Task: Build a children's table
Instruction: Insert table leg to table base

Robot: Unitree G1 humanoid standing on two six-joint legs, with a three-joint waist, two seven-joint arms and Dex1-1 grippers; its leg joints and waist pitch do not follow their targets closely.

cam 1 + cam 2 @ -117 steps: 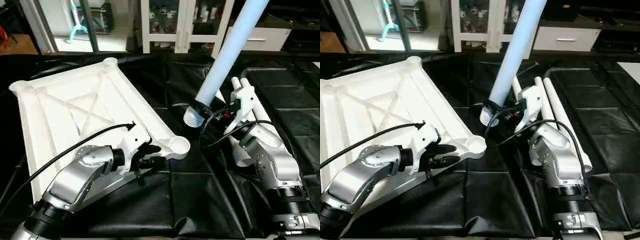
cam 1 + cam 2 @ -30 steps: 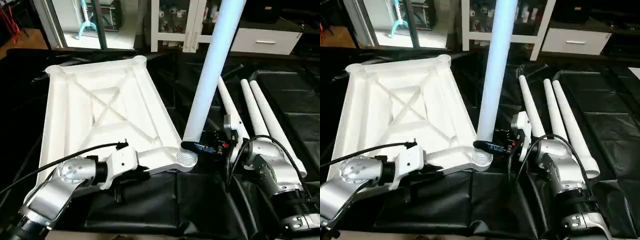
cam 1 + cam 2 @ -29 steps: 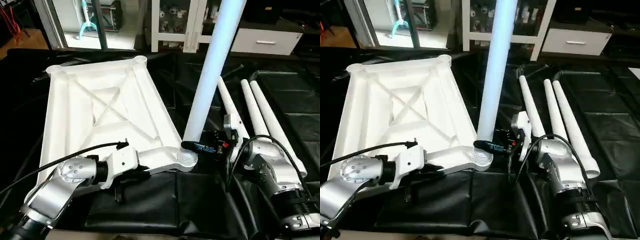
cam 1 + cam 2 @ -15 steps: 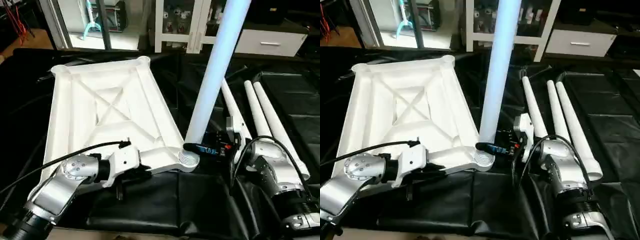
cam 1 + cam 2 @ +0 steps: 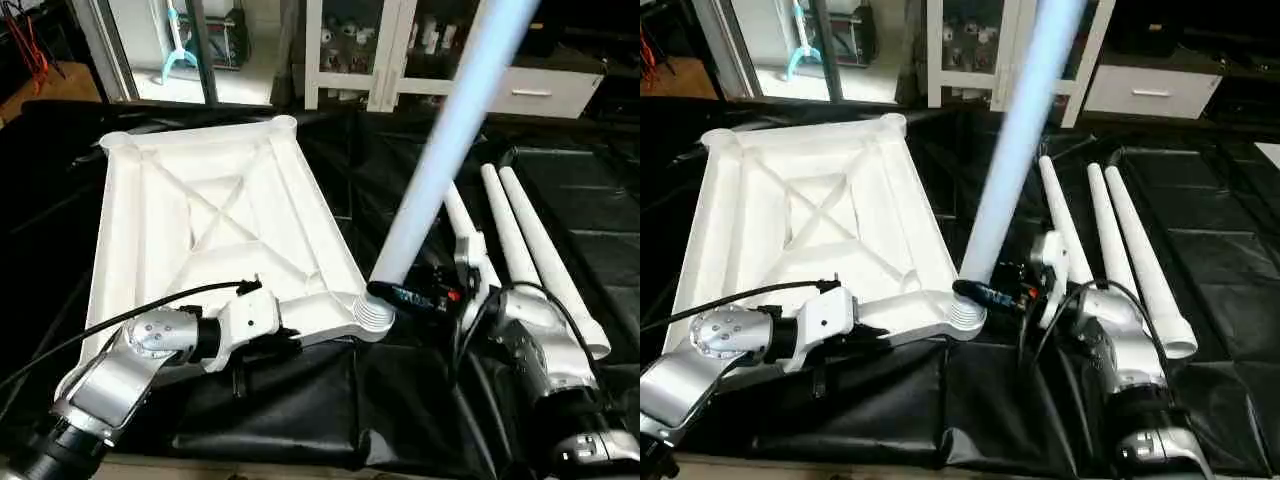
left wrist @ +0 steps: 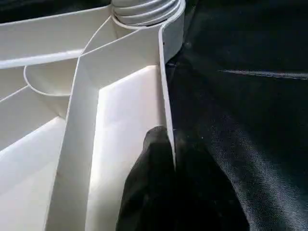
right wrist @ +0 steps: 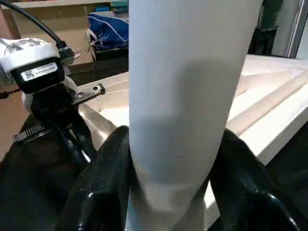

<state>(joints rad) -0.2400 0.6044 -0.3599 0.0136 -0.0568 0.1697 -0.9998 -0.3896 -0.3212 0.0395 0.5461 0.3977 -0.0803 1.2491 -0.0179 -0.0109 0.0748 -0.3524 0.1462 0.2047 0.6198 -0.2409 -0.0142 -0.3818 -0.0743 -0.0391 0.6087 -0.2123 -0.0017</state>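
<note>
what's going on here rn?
Table assembly. The left gripper is pinched on the near edge wall of the upside-down tabletop. The right gripper holds a leg with its ribbed end at the near right corner socket; the leg leans, not upright. Three more legs lie on the black cover.

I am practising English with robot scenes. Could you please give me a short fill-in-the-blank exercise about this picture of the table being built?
1. The right gripper holds one white leg at the tabletop's near ____ socket.
2. ____ more legs lie on the black sheet beside the right arm.
3. The left gripper is pinched on the tabletop's ____.
4. The tabletop lies with its X-shaped ____ facing up.

Missing words: corner; three; rim; ribs
</note>
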